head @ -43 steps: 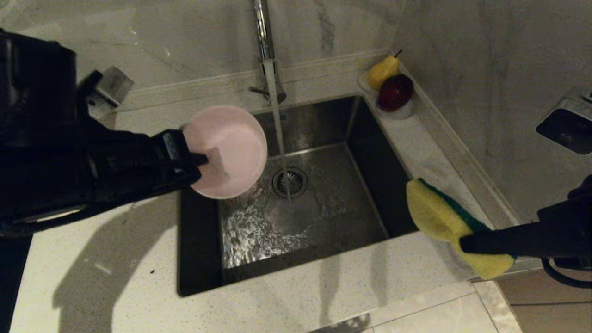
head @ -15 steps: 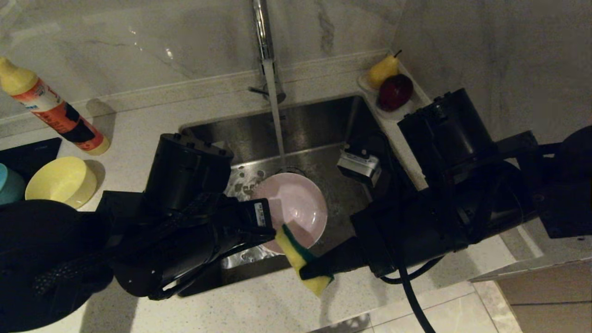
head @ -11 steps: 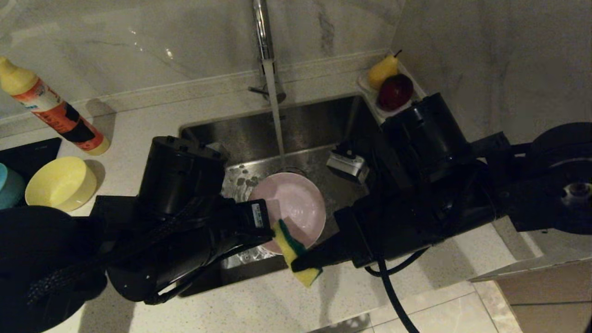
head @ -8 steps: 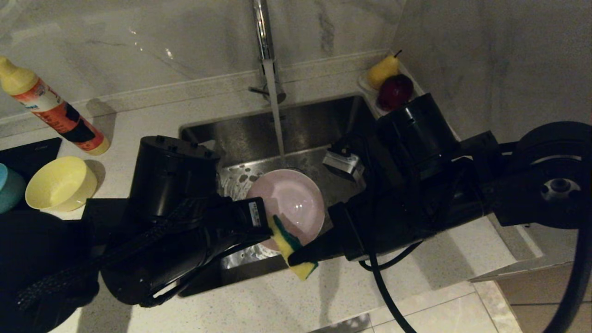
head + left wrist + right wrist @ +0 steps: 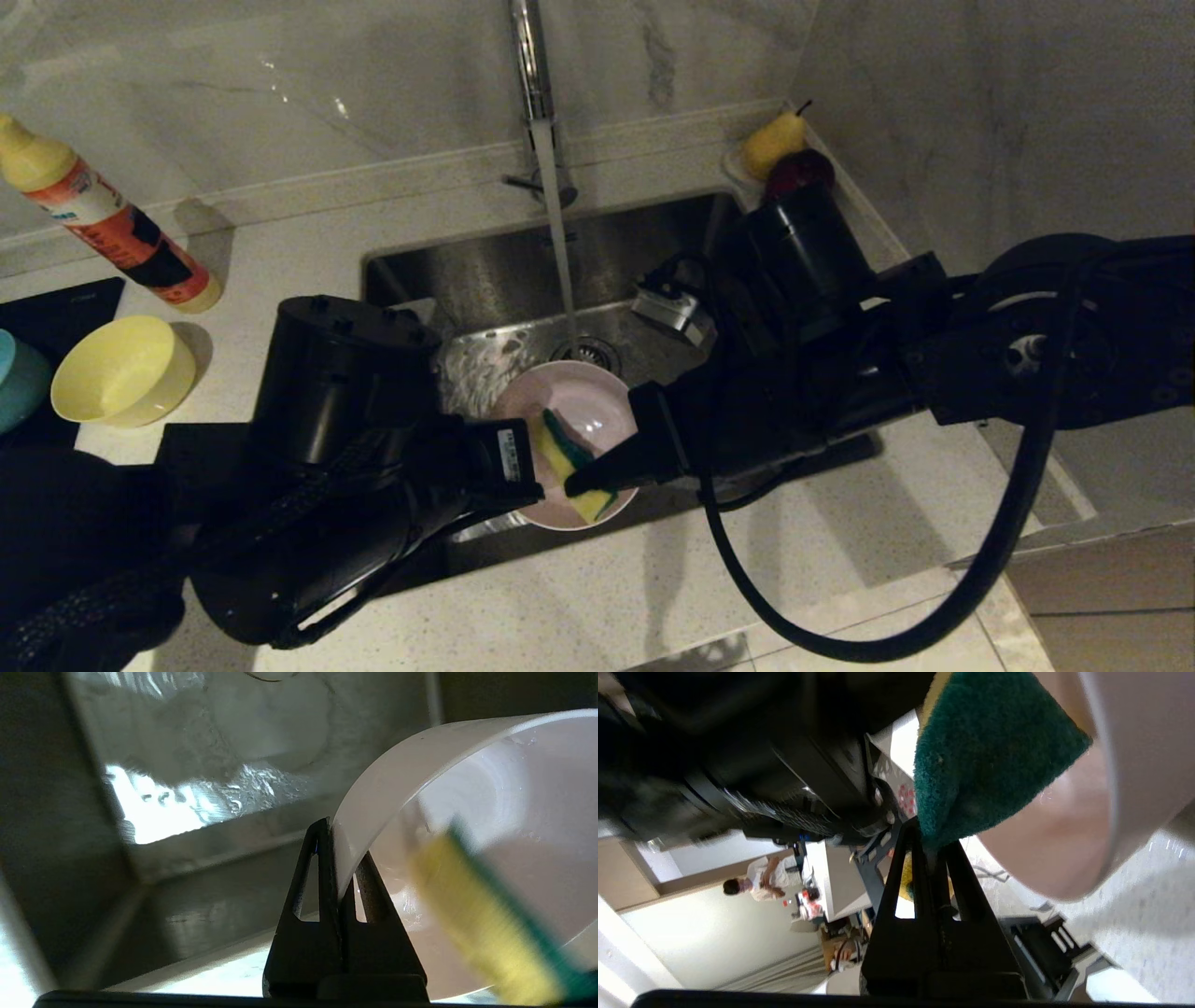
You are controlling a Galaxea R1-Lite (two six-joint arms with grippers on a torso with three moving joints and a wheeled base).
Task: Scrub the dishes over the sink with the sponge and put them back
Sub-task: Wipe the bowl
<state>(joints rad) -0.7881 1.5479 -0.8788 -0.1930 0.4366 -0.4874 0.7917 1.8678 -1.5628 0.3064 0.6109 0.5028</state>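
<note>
Of the dishes, the pale pink bowl [image 5: 590,406] hangs over the front part of the sink [image 5: 653,245], hollow side up. My left gripper [image 5: 534,469] is shut on its near rim; the left wrist view shows its tips [image 5: 338,851] pinching the bowl's wall [image 5: 420,760]. My right gripper [image 5: 581,483] is shut on the sponge [image 5: 558,446], which lies inside the bowl, green face toward the far side. The right wrist view has the sponge's green face [image 5: 990,756] against the pink bowl [image 5: 1129,765], just past the shut right gripper [image 5: 931,842]. In the left wrist view the sponge [image 5: 481,933] is blurred.
Water runs from the chrome tap [image 5: 527,56] onto the drain strainer [image 5: 588,352]. A pale yellow bowl [image 5: 121,370], a light blue bowl [image 5: 9,378] and a detergent bottle [image 5: 103,219] stand on the counter at left. A pear [image 5: 773,140] and red fruit [image 5: 795,166] sit at the sink's back right corner.
The sponge has gone from the bowl's near rim into the bowl. My right arm has swung left over the sink, and the bowl has shifted a little toward the sink's front edge.
</note>
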